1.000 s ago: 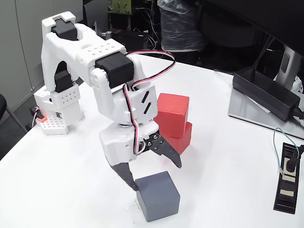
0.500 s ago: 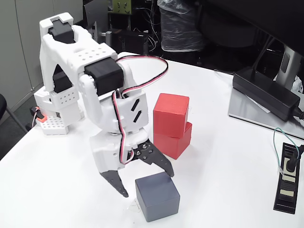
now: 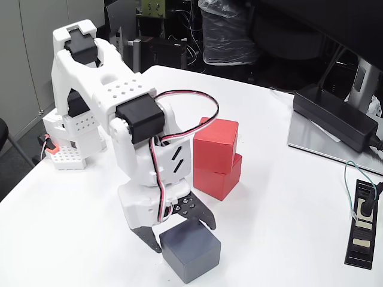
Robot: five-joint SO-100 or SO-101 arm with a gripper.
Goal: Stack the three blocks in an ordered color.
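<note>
Table (image 3: 281,197), white and broad, carries the white arm (image 3: 114,113), which bends down at the fixed view's left-centre with its gripper (image 3: 182,233) low over the near edge. Just right of the arm, one red block (image 3: 216,143) sits skewed on top of the other red block (image 3: 220,178). Smallest in view, the grey block (image 3: 190,252) lies near the bottom centre, apart from the red pair, with the dark fingers spread widely astride its far top corners; whether they press it I cannot tell.

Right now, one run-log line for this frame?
stage: grasping grey block | gripper: open, fingers straddling block's top | red blocks: two stacked | grey: on table, not yet lifted
</note>
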